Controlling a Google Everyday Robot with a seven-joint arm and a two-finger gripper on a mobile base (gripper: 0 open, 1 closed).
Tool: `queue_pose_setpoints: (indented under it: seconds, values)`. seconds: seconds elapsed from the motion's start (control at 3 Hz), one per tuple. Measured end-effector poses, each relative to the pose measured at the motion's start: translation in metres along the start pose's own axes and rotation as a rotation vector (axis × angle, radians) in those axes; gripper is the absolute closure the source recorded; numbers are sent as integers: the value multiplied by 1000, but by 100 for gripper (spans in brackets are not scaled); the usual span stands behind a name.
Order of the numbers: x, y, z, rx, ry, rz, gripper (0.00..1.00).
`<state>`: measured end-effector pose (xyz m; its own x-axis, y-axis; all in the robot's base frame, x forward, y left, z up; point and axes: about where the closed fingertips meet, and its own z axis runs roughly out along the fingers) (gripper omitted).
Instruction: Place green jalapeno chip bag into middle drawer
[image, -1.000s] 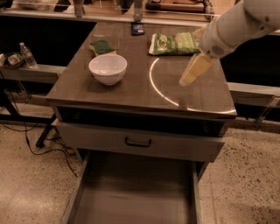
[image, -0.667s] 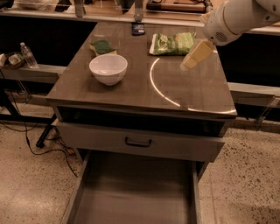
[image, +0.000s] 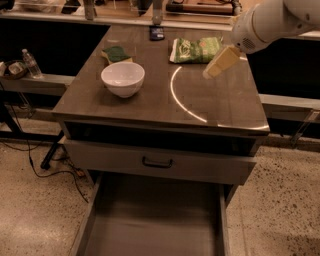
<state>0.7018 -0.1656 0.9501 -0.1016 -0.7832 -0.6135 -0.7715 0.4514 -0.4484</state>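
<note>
The green jalapeno chip bag (image: 195, 50) lies flat at the back of the cabinet top, right of centre. My gripper (image: 220, 63) hangs from the white arm at the upper right. It hovers well above the tabletop, beside the bag's right front corner, and holds nothing that I can see. The middle drawer (image: 155, 220) is pulled out at the bottom of the view, with a bare grey floor and straight side walls. Nothing lies in it.
A white bowl (image: 122, 77) stands left of centre on the top, with a dark-green sponge (image: 116, 53) behind it. A small black object (image: 156, 33) sits at the back edge. The closed upper drawer front with a black handle (image: 157, 162) is above the open drawer. A water bottle (image: 31, 62) stands on the left ledge.
My gripper has moved toward the back of the cabinet top, closer to the chip bag's right end. The arm has risen toward the upper right. The bag, the bowl and the drawer have not moved.
</note>
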Motion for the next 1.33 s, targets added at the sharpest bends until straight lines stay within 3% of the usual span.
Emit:
queue_pose_setpoints:
  seconds: [0.33, 0.67, 1.0, 1.33]
  values:
    - [16, -49, 40, 119, -39, 103, 0]
    - [41, -86, 75, 179, -49, 200, 0]
    - [62, -99, 99, 181, -40, 274, 0]
    - [67, -106, 124, 174, -59, 335, 0]
